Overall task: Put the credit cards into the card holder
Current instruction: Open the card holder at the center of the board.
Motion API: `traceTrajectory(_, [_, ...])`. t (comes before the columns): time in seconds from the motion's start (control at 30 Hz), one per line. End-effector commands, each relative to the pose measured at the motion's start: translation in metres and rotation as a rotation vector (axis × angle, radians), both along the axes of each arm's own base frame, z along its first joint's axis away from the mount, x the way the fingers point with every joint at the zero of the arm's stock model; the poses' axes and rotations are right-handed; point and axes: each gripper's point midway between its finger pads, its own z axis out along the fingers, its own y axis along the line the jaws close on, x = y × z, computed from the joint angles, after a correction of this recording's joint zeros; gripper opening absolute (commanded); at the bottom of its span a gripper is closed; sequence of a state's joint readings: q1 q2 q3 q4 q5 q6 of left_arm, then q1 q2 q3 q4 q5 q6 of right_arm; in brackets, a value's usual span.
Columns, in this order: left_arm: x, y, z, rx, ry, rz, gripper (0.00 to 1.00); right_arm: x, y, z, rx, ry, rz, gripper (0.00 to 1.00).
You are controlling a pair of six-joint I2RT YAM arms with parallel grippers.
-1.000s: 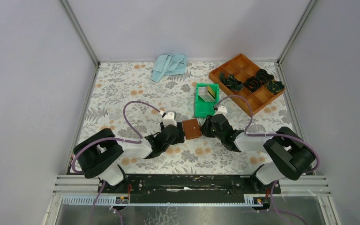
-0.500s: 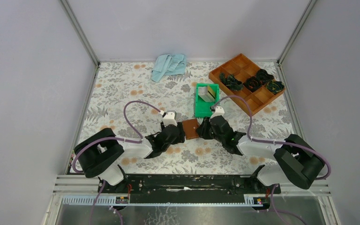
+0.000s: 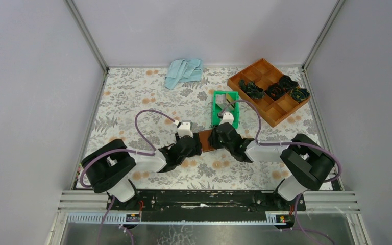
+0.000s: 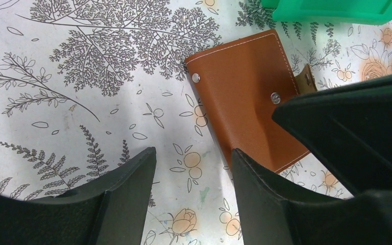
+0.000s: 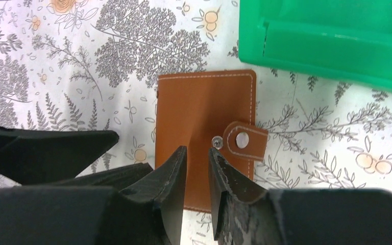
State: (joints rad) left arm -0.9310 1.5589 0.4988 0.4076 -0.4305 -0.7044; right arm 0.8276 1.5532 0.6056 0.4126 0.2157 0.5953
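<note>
The card holder (image 3: 207, 141) is a closed brown leather wallet lying flat between my two grippers. It shows in the left wrist view (image 4: 245, 97) and the right wrist view (image 5: 204, 115), its snap tab (image 5: 245, 140) lying loose beside the stud. My left gripper (image 3: 193, 146) (image 4: 194, 171) is open and empty, its right finger at the wallet's near left edge. My right gripper (image 3: 216, 138) (image 5: 197, 155) is just over the wallet, jaws a narrow gap apart with nothing between them. The credit cards (image 3: 228, 100), gold and grey, stand in the green bin (image 3: 217, 116).
The green bin lies just beyond the wallet (image 5: 326, 41) (image 4: 332, 7). An orange-brown wooden tray (image 3: 266, 108) with dark items sits at the back right. A light blue cloth (image 3: 184, 71) lies at the back. The right arm's cable arcs over the bin.
My right gripper has moved left, from beside the wallet to over it. The left arm and the wallet have hardly moved.
</note>
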Motion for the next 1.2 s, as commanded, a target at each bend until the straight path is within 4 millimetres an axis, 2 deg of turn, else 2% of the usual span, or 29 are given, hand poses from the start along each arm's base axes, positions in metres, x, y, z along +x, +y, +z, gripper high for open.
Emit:
traceTrajectory(0.0, [-0.006,0.002,-0.016,0.036,0.036,-0.007,0.63,0.026,0.006,0.019,-0.034,-0.108,-0.029,0.29])
traceTrajectory(0.17, [-0.006,0.003,-0.017,0.040,0.039,-0.006,0.63,0.034,-0.006,0.016,-0.116,-0.133,-0.065,0.29])
traceTrajectory(0.33, [-0.007,0.002,-0.018,0.044,0.040,-0.007,0.63,0.034,-0.022,0.011,-0.171,-0.142,-0.101,0.29])
traceTrajectory(0.6, [-0.007,0.005,-0.018,0.051,0.044,-0.001,0.64,0.031,-0.033,0.000,-0.138,-0.106,-0.119,0.29])
traceTrajectory(0.87, [-0.007,0.005,-0.017,0.053,0.044,-0.002,0.65,0.031,-0.036,-0.008,-0.038,-0.048,-0.112,0.30])
traceTrajectory(1.17, [-0.008,0.005,-0.022,0.062,0.055,-0.005,0.65,0.025,-0.024,-0.007,0.118,-0.011,-0.063,0.33])
